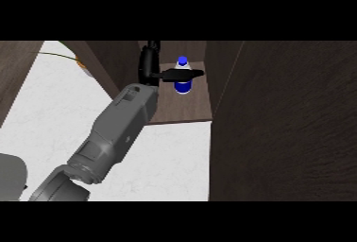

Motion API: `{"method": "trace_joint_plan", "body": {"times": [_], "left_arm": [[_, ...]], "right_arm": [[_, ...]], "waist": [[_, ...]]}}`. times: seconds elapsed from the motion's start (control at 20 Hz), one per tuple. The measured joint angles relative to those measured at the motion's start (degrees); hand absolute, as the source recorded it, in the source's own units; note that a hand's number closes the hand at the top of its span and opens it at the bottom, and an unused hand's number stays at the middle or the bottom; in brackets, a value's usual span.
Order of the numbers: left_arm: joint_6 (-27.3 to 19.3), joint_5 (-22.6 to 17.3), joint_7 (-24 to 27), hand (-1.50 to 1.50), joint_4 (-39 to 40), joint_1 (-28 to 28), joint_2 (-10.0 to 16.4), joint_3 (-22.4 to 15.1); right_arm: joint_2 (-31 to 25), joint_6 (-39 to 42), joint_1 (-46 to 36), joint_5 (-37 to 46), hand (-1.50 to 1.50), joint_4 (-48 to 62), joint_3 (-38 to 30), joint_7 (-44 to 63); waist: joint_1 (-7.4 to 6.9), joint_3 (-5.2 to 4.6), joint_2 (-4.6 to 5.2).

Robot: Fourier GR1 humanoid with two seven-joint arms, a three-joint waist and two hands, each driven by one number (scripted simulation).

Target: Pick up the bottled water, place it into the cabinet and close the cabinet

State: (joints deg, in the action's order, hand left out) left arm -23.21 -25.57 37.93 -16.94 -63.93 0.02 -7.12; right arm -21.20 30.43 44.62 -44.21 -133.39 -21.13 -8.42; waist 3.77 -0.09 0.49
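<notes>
Open beside the bottled water inside the cabinet, the left hand has its thumb in front of the bottle's middle, the bottle upright, cap up, just right of the palm, and withdrawing means backing out toward the front; no right hand shows.

Cabinet shelf front bare, panel (dark) right

The cabinet is dark brown wood with a fine matt grain. In front of the cabinet, the counter looks like smooth white marbled stone. Inside the cabinet, the bottle looks like glossy plastic, the left hand beside it matt black, and the forearm smooth grey, faintly shiny.
</notes>
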Motion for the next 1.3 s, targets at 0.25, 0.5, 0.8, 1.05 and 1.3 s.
{"method": "trace_joint_plan", "body": {"times": [0.25,0.5,0.8,1.05,1.3], "left_arm": [[0.0,-4.1,-1.6,-1.50,-6.9,4.1,0.0,-5.2],[0.7,-7.6,-2.3,-1.50,-15.5,11.8,0.0,-11.5],[-2.9,-9.7,-4.4,-1.50,-30.4,22.6,0.0,-19.7],[-6.0,-9.3,-4.9,-1.50,-42.6,32.7,0.3,-25.4],[-6.6,-7.9,-6.3,1.50,-54.9,43.2,2.4,-31.0]], "right_arm": [[0.1,-1.2,-0.6,-0.3,-1.50,-0.3,0.2,1.4],[0.6,-2.2,-1.2,-0.4,-1.50,-0.4,0.3,2.3],[1.6,-3.0,-1.3,-0.5,-1.50,-0.5,0.5,2.8],[1.8,-3.0,-0.7,-0.7,-1.50,-0.7,-0.2,2.8],[0.9,-2.9,-1.0,-0.9,1.50,-0.8,-0.8,3.3]], "waist": [[-1.03,0.01,-0.50],[-2.03,0.01,-0.77],[-3.43,0.02,-1.08],[-3.88,0.02,-1.12],[-4.17,0.03,-1.06]]}}
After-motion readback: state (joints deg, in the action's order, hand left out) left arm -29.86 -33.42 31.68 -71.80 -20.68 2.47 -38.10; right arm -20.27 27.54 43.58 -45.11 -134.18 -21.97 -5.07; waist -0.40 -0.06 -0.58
